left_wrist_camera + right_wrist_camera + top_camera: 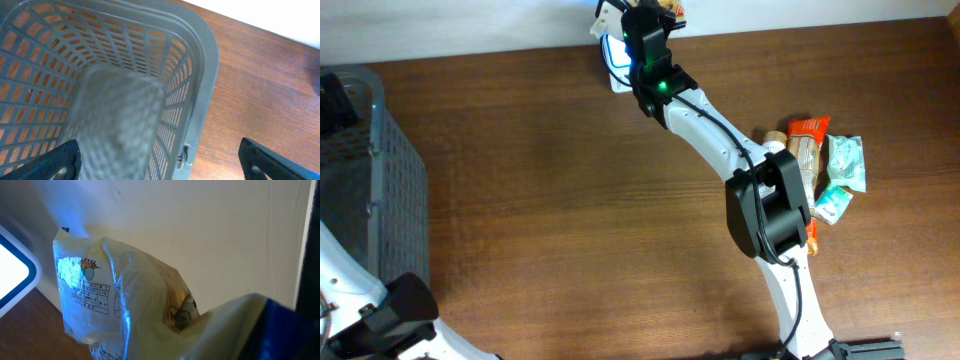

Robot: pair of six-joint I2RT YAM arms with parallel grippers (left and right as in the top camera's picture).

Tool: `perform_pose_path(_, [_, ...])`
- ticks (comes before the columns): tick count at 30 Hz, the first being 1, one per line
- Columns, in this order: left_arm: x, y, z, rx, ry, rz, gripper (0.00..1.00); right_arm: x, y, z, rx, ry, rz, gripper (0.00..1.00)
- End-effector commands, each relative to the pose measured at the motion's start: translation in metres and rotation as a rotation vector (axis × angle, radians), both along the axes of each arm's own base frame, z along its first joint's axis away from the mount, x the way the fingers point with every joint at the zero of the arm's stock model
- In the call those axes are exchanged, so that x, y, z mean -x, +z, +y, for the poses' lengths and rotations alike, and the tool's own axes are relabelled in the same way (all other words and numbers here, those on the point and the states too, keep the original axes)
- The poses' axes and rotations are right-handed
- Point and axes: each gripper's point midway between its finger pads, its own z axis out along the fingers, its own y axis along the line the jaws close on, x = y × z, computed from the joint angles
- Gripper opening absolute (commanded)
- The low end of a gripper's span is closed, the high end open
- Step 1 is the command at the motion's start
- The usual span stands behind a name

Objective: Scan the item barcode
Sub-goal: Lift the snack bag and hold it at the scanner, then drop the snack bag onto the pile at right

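Note:
The item is a crinkly pale-yellow snack packet (125, 295) with a printed label, and it fills the right wrist view, washed in blue light. My right gripper (645, 20) is shut on it at the table's far edge, though its fingers are hidden behind the packet in the wrist view. The white scanner (616, 52) with a glowing blue rim (15, 272) sits just left of the packet. Far off at the left, my left gripper (165, 170) hangs open and empty over the rim of the grey basket (200, 75).
A pile of snack packets (825, 165) lies at the right, beside my right arm's elbow. The grey slotted basket (380, 170) stands at the left edge. A white wall runs along the back of the table.

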Motion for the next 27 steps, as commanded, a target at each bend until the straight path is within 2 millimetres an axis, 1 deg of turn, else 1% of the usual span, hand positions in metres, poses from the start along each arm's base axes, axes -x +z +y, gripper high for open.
perform_pose_path(1, [-0.001,0.002,0.0,-0.004,-0.016,-0.006,0.99,0.003,0.019,0.002,-0.006,-0.013,-0.04,0.04])
perform_pose_path(2, [-0.001,0.002,-0.001,-0.004,-0.016,-0.006,0.99,0.004,0.026,0.002,-0.009,-0.012,-0.049,0.04])
perform_pose_path(3, [-0.001,0.002,0.0,-0.004,-0.016,-0.006,0.99,0.007,0.039,0.001,-0.032,-0.013,-0.067,0.04])
perform_pose_path(4, [-0.001,0.002,0.0,-0.004,-0.016,-0.006,0.99,0.014,0.06,0.0,-0.134,-0.008,-0.093,0.04])
perform_pose_path(5, [-0.001,0.002,0.0,-0.004,-0.016,-0.006,0.99,0.025,0.076,0.001,-0.237,0.037,-0.057,0.04])
perform_pose_path(6, [-0.001,0.002,0.0,-0.004,-0.016,-0.006,0.99,0.04,0.087,0.002,-0.345,0.104,0.022,0.04])
perform_pose_path(7, [-0.001,0.002,0.0,-0.004,-0.016,-0.006,0.99,0.059,0.103,-0.004,-0.477,0.155,0.096,0.04])
perform_pose_path(8, [-0.001,0.002,0.0,-0.004,-0.016,-0.006,0.99,0.087,0.127,-0.019,-0.641,0.186,0.171,0.04])
perform_pose_path(9, [-0.001,0.002,0.0,-0.004,-0.016,-0.006,0.99,0.108,0.143,-0.031,-0.786,0.191,0.223,0.04])
perform_pose_path(10, [-0.001,0.002,0.0,-0.004,-0.016,-0.006,0.99,0.145,0.164,-0.056,-1.037,0.153,0.312,0.04])
perform_pose_path(11, [-0.001,0.002,0.0,-0.004,-0.016,-0.006,0.99,0.173,0.167,-0.084,-1.229,0.054,0.388,0.04])
perform_pose_path(12, [-0.001,0.002,0.0,-0.004,-0.016,-0.006,0.99,0.199,0.158,-0.118,-1.352,-0.082,0.463,0.04])
perform_pose_path(13, [-0.001,0.002,0.0,-0.004,-0.016,-0.006,0.99,0.22,0.14,-0.155,-1.378,-0.227,0.517,0.04])
perform_pose_path(14, [-0.001,0.002,-0.001,-0.004,-0.016,-0.006,0.99,0.234,0.121,-0.188,-1.397,-0.362,0.549,0.04])
perform_pose_path(15, [-0.001,0.002,0.0,-0.004,-0.016,-0.006,0.99,0.256,0.081,-0.242,-1.44,-0.612,0.621,0.04])
perform_pose_path(16, [-0.001,0.002,0.0,-0.004,-0.016,-0.006,0.99,0.266,0.056,-0.271,-1.467,-0.745,0.663,0.04])
perform_pose_path(17, [-0.001,0.002,0.0,-0.004,-0.016,-0.006,0.99,0.271,0.027,-0.297,-1.494,-0.864,0.71,0.04])
perform_pose_path(18, [-0.001,0.002,0.0,-0.004,-0.016,-0.006,0.99,0.272,-0.007,-0.316,-1.503,-0.947,0.771,0.04])
perform_pose_path(19, [-0.001,0.002,0.0,-0.004,-0.016,-0.006,0.99,0.273,-0.038,-0.325,-1.5,-1.001,0.846,0.04])
perform_pose_path(20, [-0.001,0.002,0.0,-0.004,-0.016,-0.006,0.99,0.273,-0.07,-0.327,-1.501,-1.028,0.948,0.04])
perform_pose_path(21, [-0.001,0.002,0.0,-0.004,-0.016,-0.006,0.99,0.27,-0.09,-0.321,-1.499,-0.992,1.041,0.06])
perform_pose_path(22, [-0.001,0.002,0.0,-0.004,-0.016,-0.006,0.99,0.269,-0.096,-0.318,-1.495,-0.964,1.075,0.24])
perform_pose_path(23, [-0.001,0.002,0.0,-0.004,-0.016,-0.006,0.99,0.269,-0.095,-0.318,-1.491,-0.958,1.074,0.53])
perform_pose_path(24, [-0.001,0.002,0.0,-0.004,-0.016,-0.006,0.99,0.269,-0.091,-0.318,-1.489,-0.952,1.065,0.66])
perform_pose_path(25, [-0.001,0.002,0.0,-0.004,-0.016,-0.006,0.99,0.273,-0.078,-0.317,-1.481,-0.943,1.045,0.73])
perform_pose_path(26, [-0.001,0.002,0.0,-0.004,-0.016,-0.006,0.99,0.283,-0.059,-0.318,-1.447,-0.955,1.015,0.9])
perform_pose_path(27, [-0.001,0.002,0.0,-0.004,-0.016,-0.006,0.99,0.292,-0.041,-0.315,-1.405,-0.96,0.995,0.98])
